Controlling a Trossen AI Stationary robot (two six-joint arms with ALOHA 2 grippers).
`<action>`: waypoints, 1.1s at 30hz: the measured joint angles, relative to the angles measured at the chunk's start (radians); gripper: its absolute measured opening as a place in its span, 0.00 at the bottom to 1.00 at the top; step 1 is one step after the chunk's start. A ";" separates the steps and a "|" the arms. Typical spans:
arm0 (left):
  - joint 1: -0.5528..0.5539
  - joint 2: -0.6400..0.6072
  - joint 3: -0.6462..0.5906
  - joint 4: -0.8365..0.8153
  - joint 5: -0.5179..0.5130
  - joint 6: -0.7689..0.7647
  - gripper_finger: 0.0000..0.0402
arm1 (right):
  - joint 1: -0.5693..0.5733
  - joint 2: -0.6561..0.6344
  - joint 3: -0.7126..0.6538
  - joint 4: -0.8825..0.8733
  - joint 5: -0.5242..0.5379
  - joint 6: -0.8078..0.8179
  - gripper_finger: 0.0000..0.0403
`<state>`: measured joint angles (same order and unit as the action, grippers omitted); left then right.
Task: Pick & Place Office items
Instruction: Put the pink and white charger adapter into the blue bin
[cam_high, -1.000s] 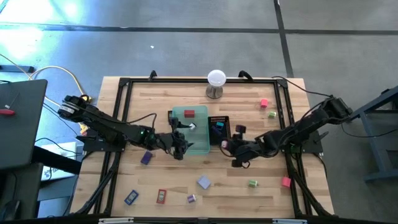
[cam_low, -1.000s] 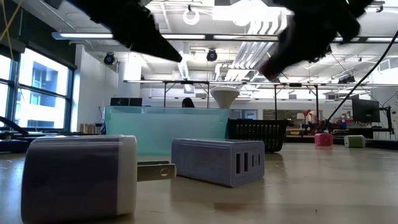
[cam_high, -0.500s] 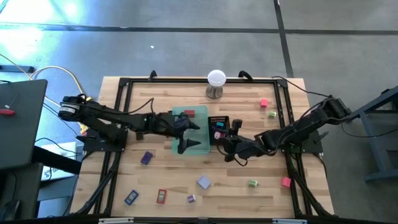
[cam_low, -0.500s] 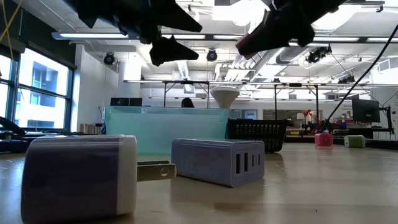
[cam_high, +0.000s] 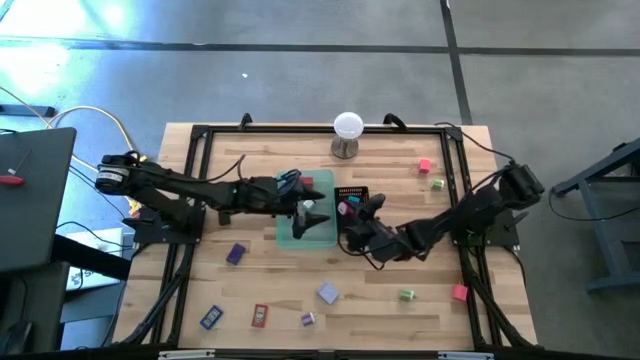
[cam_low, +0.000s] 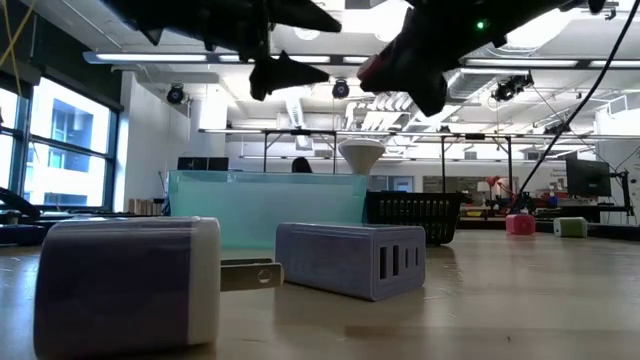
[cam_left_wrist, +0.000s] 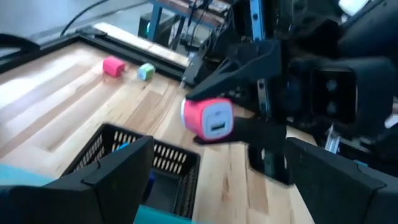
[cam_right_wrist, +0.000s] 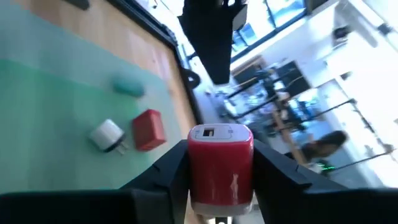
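While my right claw (cam_high: 350, 212) hangs over the middle of the bench (cam_high: 400, 265), it is clamped on a pink charger (cam_left_wrist: 208, 118), the fingers pressing its two flat flanks with the socket face showing forward. It sits well above the left side of the black mesh tray (cam_high: 352, 196), beside the green tray (cam_high: 320, 236).

My left claw (cam_high: 308, 213) hovers over the green tray with its fingers spread wide and nothing between them. Inside that tray lie a red block (cam_right_wrist: 149, 129), a white plug (cam_right_wrist: 108, 134) and a teal piece (cam_right_wrist: 129, 87).

I judge the charger to be light, rigid and smooth-shelled plastic, so it should not crush, but it could pivot or slip if squeezed near a corner; the broad flat sides, low and centred, are the place to hold it. The present grip looks square, though I cannot quite tell how deep the fingers reach.

Other pieces wait loose on the bench: a purple block (cam_high: 235, 253), a blue one (cam_high: 210, 317), a red one (cam_high: 260, 316), a grey charger (cam_high: 328, 293), and a pink cube (cam_high: 425, 166) well apart near the far edge.
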<state>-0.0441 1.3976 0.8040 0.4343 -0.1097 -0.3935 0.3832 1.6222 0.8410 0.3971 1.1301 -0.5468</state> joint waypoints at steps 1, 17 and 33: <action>0.000 0.010 0.000 0.009 0.001 0.000 0.87 | 0.000 0.007 0.000 0.030 0.005 -0.034 0.34; 0.003 0.206 -0.001 0.288 0.003 0.000 0.87 | -0.020 0.021 0.000 0.093 -0.003 -0.087 0.33; -0.027 0.208 -0.001 0.332 -0.266 0.113 0.87 | -0.039 0.021 0.000 0.077 -0.036 -0.076 0.31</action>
<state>-0.0715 1.6054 0.8028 0.7661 -0.3759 -0.2804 0.3443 1.6436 0.8413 0.4741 1.0939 -0.6233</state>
